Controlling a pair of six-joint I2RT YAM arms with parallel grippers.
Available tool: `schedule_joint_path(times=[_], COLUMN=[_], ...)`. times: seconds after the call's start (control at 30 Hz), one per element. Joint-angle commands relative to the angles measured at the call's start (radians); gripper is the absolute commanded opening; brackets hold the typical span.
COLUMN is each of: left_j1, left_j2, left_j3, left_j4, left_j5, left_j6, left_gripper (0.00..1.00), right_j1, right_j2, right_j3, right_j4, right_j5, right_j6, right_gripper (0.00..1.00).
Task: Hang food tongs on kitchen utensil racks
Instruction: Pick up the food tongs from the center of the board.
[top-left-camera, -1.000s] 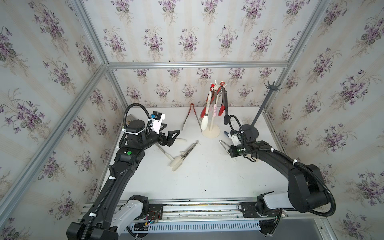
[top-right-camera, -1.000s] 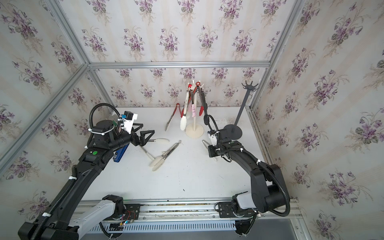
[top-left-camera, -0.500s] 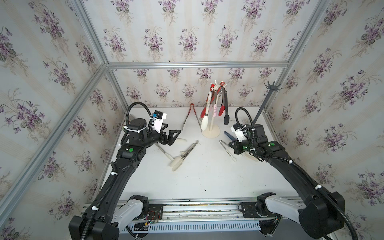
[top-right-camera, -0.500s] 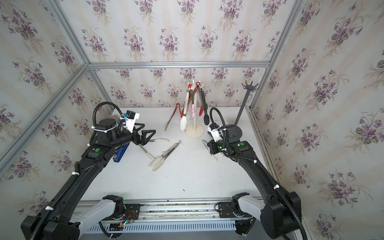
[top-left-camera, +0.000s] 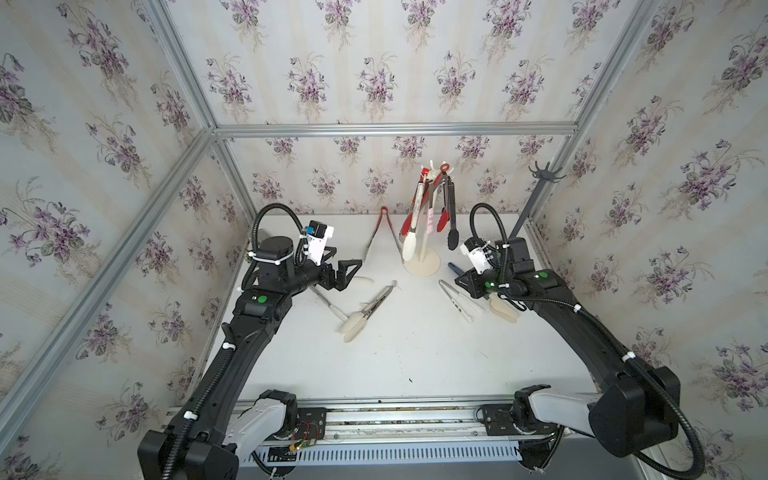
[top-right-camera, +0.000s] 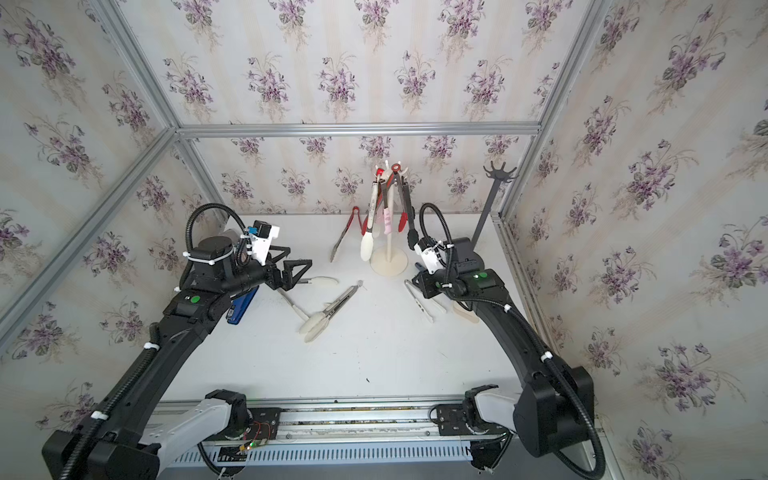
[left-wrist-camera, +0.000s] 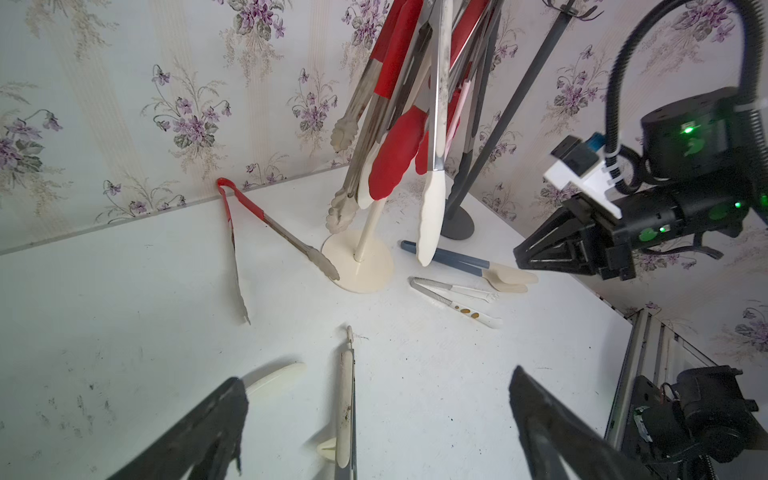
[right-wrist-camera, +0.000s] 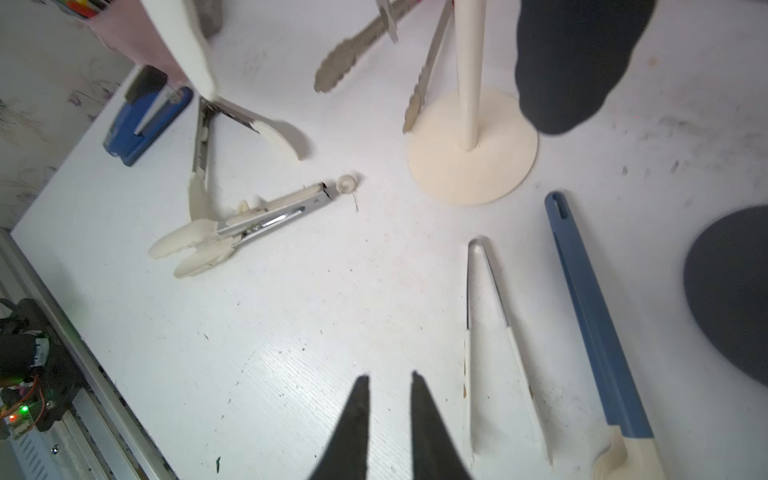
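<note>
Floral-walled bench (right-wrist-camera: 332, 311) carries slim white tongs (right-wrist-camera: 515, 357) just beside the empty, slightly parted right hand (right-wrist-camera: 388, 377), hinge pointing at the cream rack (right-wrist-camera: 469, 166); the wide-open left hand (left-wrist-camera: 376, 376) is farther.

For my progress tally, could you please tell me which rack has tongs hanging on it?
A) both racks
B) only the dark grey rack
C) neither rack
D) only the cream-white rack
D: several tongs hang from the cream-white rack, while the dark grey rack has bare hooks.
</note>
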Motion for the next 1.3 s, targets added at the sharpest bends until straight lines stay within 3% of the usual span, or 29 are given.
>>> schedule_joint_path(times=[0.0, 0.17, 0.53, 0.9, 1.27], left_j1=[0.001, 0.001, 0.001, -0.003, -0.015], left_j2=[-0.007, -0.015, -0.046, -0.1, -0.149], left_j3=[-0.008, -0.02, -0.051, -0.094, -0.107], left_j4=[0.033, 0.035, 0.035, 0.036, 0.099], left_j5=[0.011, 0.008, 0.006, 0.008, -0.044], left_j6=[-0.011, -0.017, -0.011, 0.014, 0.013], left_gripper=[0.99, 0.99, 0.99, 0.99, 0.99], right_j1=[0.002, 0.023, 0.055, 0.069, 0.069], right_j2=[0.046, 0.126, 0.284, 0.383, 0.322], right_j3=[-0.025, -0.094, -0.107, -0.123, -0.133], right_j4=[-0.036, 0.032, 0.123, 0.192, 0.177], right_j5=[0.032, 0.088, 0.24, 0.3, 0.297], right_j6=[-0.001, 0.041, 0.049, 0.042, 0.04], right_gripper=[0.41, 0.48, 0.44, 0.25, 0.0])
